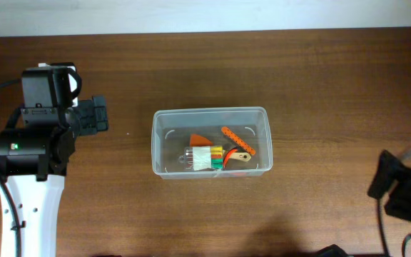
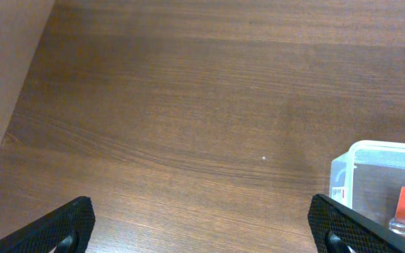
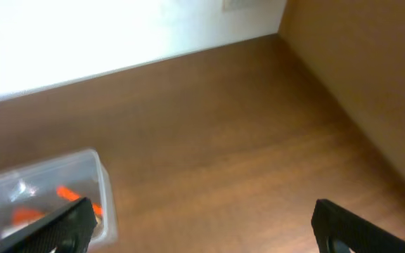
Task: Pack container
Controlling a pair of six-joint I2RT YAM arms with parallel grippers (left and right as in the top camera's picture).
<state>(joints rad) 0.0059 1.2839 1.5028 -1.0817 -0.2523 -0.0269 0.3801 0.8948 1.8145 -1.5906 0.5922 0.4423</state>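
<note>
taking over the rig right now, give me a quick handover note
Left gripper: open, empty, at the left of the table, apart from the container.
Right gripper: open, empty, at the right edge.
The container is mid-table, upright, with no lid on.
Done: an orange wedge, orange strip and taped bundle lie inside.
Left: no loose items or lid in view; packing looks finished, so probably just confirm.

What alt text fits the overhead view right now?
A clear container sits in the middle of a dark wooden table, holding a few small orange, green and yellow items. The left arm is at the left edge and the right arm at the lower right corner, both apart from the container.
</note>
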